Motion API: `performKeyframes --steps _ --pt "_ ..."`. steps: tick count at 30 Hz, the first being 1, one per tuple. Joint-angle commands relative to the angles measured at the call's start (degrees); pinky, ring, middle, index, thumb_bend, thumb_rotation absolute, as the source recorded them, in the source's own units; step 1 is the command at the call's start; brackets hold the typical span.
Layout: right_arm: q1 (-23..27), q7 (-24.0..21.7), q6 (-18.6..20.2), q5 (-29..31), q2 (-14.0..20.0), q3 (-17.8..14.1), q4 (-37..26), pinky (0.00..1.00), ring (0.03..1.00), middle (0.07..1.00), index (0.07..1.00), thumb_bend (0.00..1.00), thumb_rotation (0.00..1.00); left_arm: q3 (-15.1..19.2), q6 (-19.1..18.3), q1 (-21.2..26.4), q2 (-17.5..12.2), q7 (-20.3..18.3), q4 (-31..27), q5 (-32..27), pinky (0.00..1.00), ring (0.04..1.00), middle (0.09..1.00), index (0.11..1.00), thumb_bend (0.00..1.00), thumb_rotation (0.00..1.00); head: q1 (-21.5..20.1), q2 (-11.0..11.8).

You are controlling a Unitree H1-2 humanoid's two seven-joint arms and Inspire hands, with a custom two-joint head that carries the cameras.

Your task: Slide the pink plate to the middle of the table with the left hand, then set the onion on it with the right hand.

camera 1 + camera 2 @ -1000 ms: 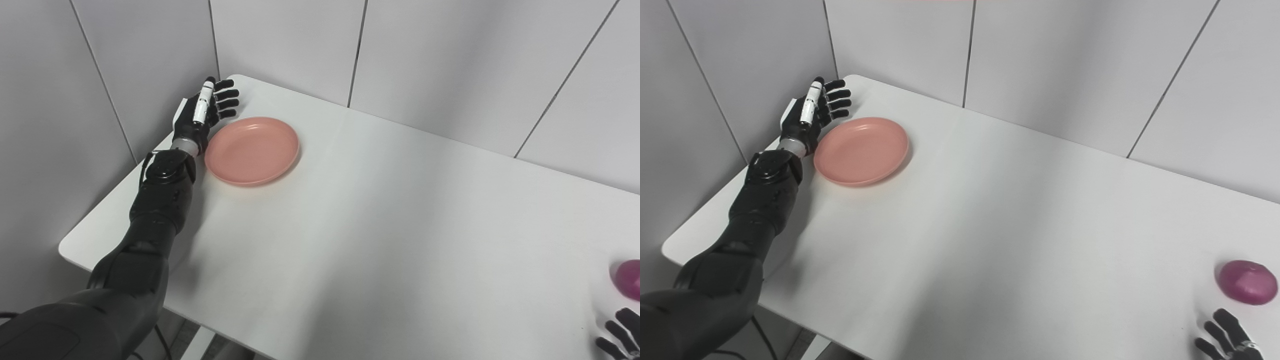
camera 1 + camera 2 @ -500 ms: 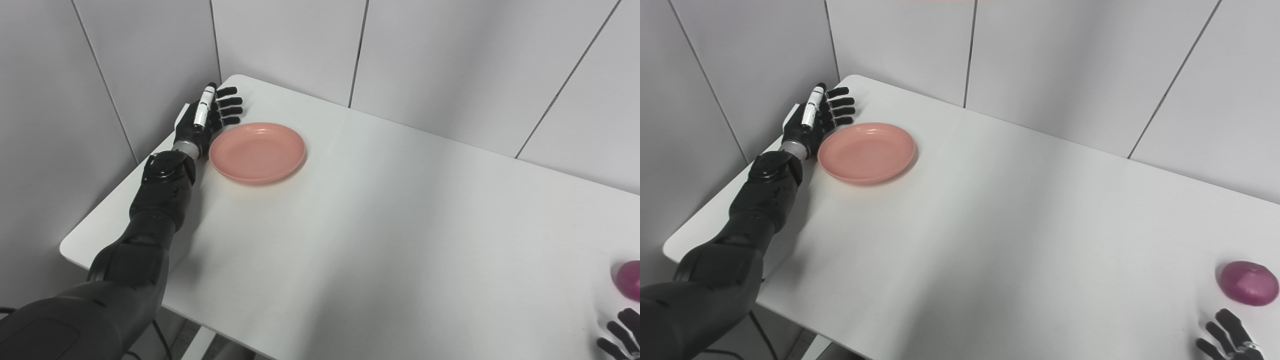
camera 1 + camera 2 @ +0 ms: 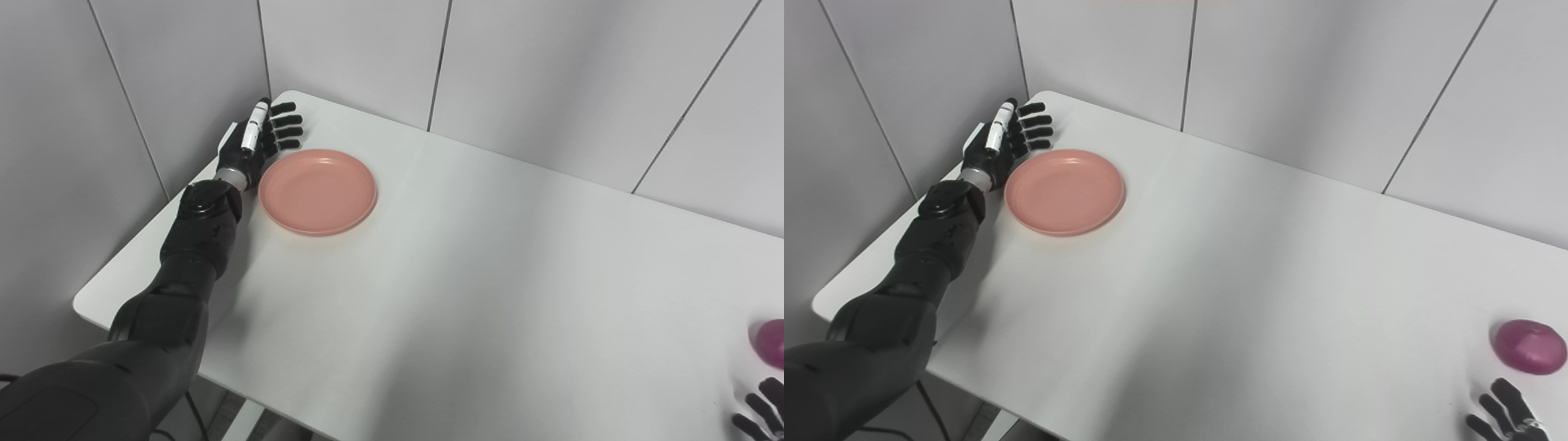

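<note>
The pink plate (image 3: 317,191) lies flat on the white desk (image 3: 490,275), hollow side up, near the desk's far left corner; being round, it has no long axis. The left hand (image 3: 252,144) stands on edge against the plate's left rim, fingers spread apart and pointing toward the wall, holding nothing. The purple onion (image 3: 1529,346) sits at the desk's right edge, well apart from the plate. Just below it, only the right hand's (image 3: 1507,416) splayed fingertips show, empty.
</note>
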State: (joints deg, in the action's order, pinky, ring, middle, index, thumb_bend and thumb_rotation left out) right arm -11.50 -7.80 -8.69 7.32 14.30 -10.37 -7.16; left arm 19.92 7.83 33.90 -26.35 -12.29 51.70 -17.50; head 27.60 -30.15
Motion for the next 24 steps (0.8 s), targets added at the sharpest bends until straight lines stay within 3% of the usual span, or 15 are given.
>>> performKeyframes --steps 1,8,14,24 --pt "0.5 0.6 0.2 0.0 0.9 -0.8 -0.8 0.84 0.886 0.900 0.867 0.78 0.92 0.1 0.1 2.3 -1.6 -1.0 -2.0 -0.9 0.68 0.702 0.704 0.691 0.29 1.00 -0.2 -0.1" --pt "0.4 0.3 -0.7 0.8 0.5 -0.7 -0.9 0.80 0.870 0.887 0.857 0.76 0.91 -1.0 -1.7 2.7 -1.2 -1.6 -2.5 -0.8 0.68 0.698 0.697 0.685 0.29 1.00 -0.6 -0.3" --pt "0.4 0.7 -0.4 0.4 0.3 -0.7 -1.0 0.78 0.854 0.875 0.851 0.77 0.91 -2.0 -0.4 3.6 -0.5 -3.4 -0.5 -0.9 0.66 0.677 0.681 0.673 0.28 1.00 -0.8 -0.3" --pt "0.1 0.7 1.0 0.6 0.2 -0.6 -1.8 0.78 0.854 0.870 0.846 0.77 0.90 -3.8 0.9 4.4 1.1 -3.1 1.4 0.2 0.65 0.666 0.669 0.653 0.29 1.00 -1.4 -0.5"
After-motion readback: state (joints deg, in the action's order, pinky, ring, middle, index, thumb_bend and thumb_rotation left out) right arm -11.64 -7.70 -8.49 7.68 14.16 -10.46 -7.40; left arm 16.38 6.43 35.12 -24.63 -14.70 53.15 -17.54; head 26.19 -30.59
